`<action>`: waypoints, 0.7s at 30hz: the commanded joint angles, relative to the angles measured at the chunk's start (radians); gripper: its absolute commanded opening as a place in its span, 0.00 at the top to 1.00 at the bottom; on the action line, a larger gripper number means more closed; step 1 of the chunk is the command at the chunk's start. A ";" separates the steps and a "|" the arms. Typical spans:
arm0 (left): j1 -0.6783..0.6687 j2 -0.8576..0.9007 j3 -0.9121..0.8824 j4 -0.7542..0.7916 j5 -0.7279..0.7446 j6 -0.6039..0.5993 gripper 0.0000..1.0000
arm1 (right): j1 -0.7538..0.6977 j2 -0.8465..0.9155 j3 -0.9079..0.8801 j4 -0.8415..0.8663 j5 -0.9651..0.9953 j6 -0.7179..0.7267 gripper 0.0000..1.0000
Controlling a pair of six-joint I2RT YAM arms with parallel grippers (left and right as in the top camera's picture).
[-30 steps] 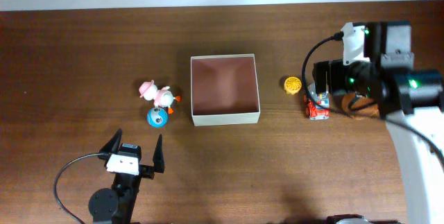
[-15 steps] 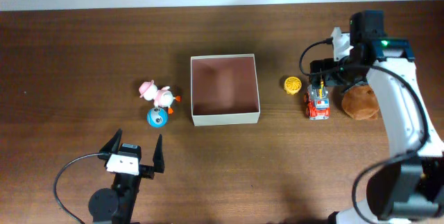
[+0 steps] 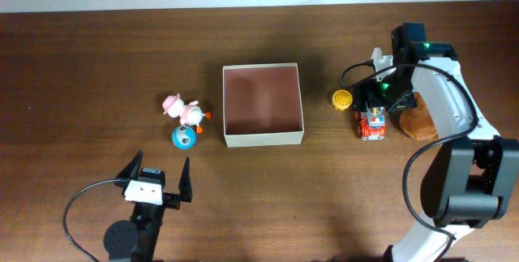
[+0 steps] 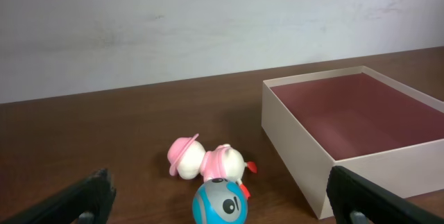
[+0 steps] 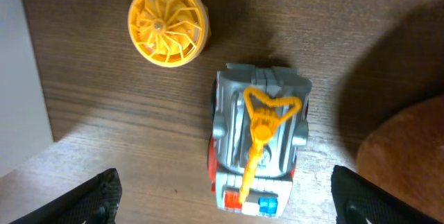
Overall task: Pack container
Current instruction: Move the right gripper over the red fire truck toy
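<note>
The container (image 3: 263, 137) is a square shallow box with cream walls and a pinkish-brown inside, empty, at the table's middle; it also shows in the left wrist view (image 4: 305, 148). My right gripper (image 3: 375, 106) is open and hangs straight above a red and grey toy truck (image 3: 373, 123) with a yellow ladder (image 5: 258, 137), its fingers apart on either side. A round, ribbed yellow toy piece lies next to the truck (image 5: 168, 23). My left gripper (image 3: 159, 182) is open and empty near the front edge, facing a blue ball toy (image 4: 219, 202) and a pink and white duck (image 4: 207, 161).
A brown bread bun (image 3: 420, 122) lies right of the truck, partly under the right arm; its edge shows in the right wrist view (image 5: 406, 151). The duck (image 3: 185, 111) and blue ball (image 3: 184, 138) sit left of the box.
My right arm has swung in and come down over the toy truck, its gripper now centred above it. The left arm and the toys have not moved.
</note>
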 commanded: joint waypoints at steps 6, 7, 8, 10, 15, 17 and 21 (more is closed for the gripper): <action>0.002 -0.008 -0.008 0.002 0.000 0.016 0.00 | -0.023 0.039 -0.092 0.063 -0.014 0.018 0.12; 0.002 -0.008 -0.008 0.002 0.000 0.016 0.01 | -0.027 0.041 -0.109 0.079 -0.013 0.031 0.12; 0.002 -0.008 -0.008 0.002 0.000 0.016 0.01 | -0.031 0.042 -0.123 0.092 -0.014 0.040 0.12; 0.002 -0.008 -0.008 0.002 0.000 0.016 0.00 | -0.039 0.043 -0.154 0.126 -0.014 0.053 0.12; 0.002 -0.008 -0.008 0.002 0.000 0.016 0.00 | -0.043 0.045 -0.198 0.202 -0.013 0.066 0.18; 0.002 -0.008 -0.008 0.002 0.000 0.016 0.00 | -0.043 0.045 -0.218 0.240 -0.013 0.066 0.18; 0.002 -0.008 -0.008 0.002 0.000 0.016 0.00 | -0.043 0.046 -0.260 0.299 -0.013 0.066 0.18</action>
